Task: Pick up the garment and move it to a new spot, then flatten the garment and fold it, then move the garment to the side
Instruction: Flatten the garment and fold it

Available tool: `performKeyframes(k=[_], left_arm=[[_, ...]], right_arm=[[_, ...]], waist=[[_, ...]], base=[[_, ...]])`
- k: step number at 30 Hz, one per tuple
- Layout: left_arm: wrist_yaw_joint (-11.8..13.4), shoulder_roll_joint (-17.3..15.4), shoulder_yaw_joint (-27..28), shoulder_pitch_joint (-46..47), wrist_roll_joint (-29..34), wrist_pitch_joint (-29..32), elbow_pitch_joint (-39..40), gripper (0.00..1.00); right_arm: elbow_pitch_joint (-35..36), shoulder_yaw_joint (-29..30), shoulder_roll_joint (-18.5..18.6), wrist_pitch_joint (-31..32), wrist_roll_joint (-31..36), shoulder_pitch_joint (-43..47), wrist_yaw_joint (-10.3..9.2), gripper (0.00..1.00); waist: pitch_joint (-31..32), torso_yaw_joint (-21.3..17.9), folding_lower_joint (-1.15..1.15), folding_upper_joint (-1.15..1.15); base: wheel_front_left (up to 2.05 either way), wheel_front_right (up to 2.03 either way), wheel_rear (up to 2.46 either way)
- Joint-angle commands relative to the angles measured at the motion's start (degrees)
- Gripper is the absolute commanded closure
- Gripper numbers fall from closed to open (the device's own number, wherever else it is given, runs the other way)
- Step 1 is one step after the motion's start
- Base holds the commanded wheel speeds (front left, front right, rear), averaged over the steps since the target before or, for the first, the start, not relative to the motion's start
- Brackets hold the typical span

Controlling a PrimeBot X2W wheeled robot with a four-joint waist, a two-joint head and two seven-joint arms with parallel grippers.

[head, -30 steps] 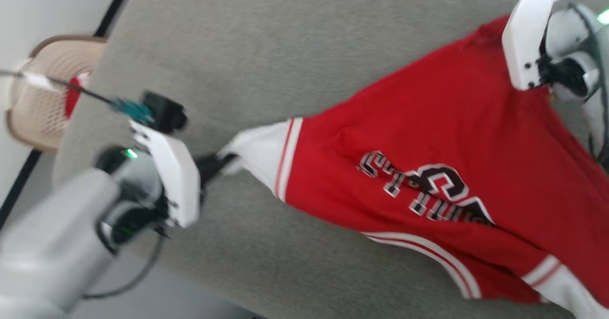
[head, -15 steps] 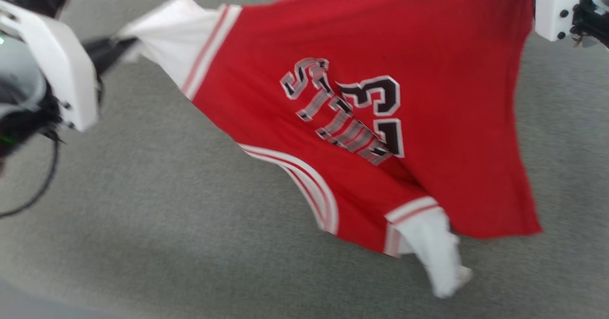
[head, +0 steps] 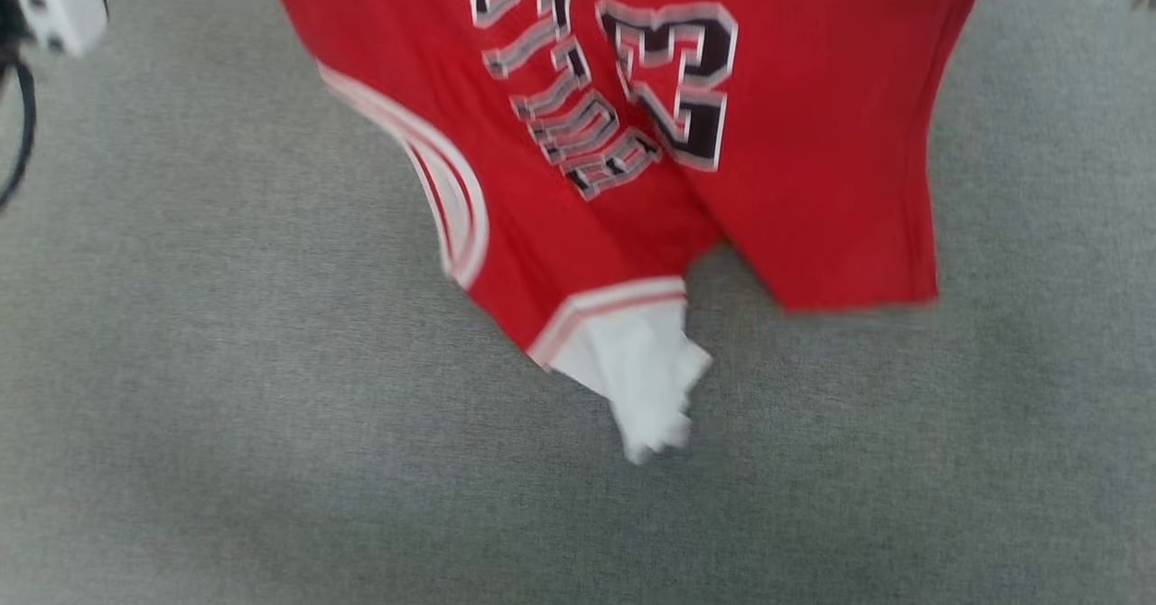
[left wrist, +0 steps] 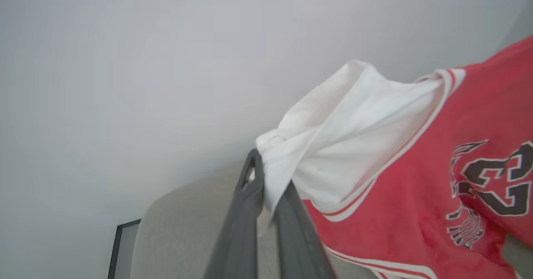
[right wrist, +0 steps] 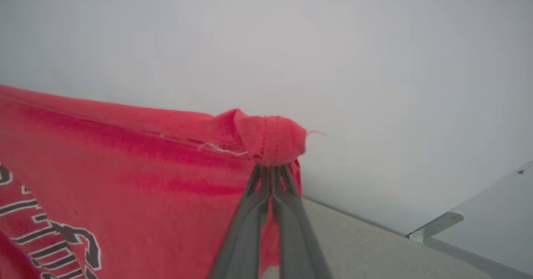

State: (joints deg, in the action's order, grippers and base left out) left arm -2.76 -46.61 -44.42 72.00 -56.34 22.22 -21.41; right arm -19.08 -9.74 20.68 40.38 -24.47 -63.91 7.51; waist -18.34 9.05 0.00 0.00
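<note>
I look down through the head camera at the shirt (head: 813,181), a red jersey hanging in the air above a grey surface (head: 226,424). It fills the top of that view from about 11 o'clock to 1 o'clock. The printed side faces me, and its black, white-edged letters and number read upside down. The picture is blurred. A white sleeve (head: 646,379) with red-and-white striped trim dangles at the shirt's lowest point, just below the centre of the view. I cannot tell whether it touches the surface.

In the left wrist view, the left gripper (left wrist: 266,179) is clamped on the bunched end of the other white sleeve, with cloth wedged between its two dark fingers. From there the shirt stretches away towards 3 o'clock, and a pale wall (left wrist: 125,62) lies behind it.

In the right wrist view, the right gripper (right wrist: 270,168) has its fingers pressed narrowly together on a wad of red fabric at the shirt's edge. The rest of the shirt spreads towards 9 o'clock.
</note>
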Motion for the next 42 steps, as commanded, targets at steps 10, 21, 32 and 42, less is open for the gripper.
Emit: performKeyframes(k=[10,21,32,42], left_arm=[[1.1,7.7,1.5,17.7,13.8,-22.1,-14.6,1.00],[-3.5,10.2,0.0,15.2,18.2,-37.2,-19.6,1.00],[-4.6,6.6,-8.4,-3.9,7.8,-31.0,-14.6,1.00],[-4.5,-1.1,-12.6,-19.9,-3.7,-21.6,-1.1,1.00]], right_arm=[[-11.9,6.9,-7.9,-24.1,18.8,-12.2,-0.04,1.00],[-22.7,7.0,-8.5,-41.0,24.9,-12.5,-0.04,1.00],[-22.9,2.4,-6.9,-34.0,12.6,5.1,-0.04,1.00],[-11.6,0.8,-6.1,-24.0,5.2,23.7,-0.04,1.00]], waist=[[-4.4,-2.2,0.00,0.00],[-3.7,-1.3,0.00,0.00],[-0.9,-0.9,0.00,0.00],[1.5,-1.2,0.00,0.00]], base=[[0.00,0.00,0.00],[0.00,0.00,0.00],[0.00,0.00,0.00],[0.00,0.00,0.00]])
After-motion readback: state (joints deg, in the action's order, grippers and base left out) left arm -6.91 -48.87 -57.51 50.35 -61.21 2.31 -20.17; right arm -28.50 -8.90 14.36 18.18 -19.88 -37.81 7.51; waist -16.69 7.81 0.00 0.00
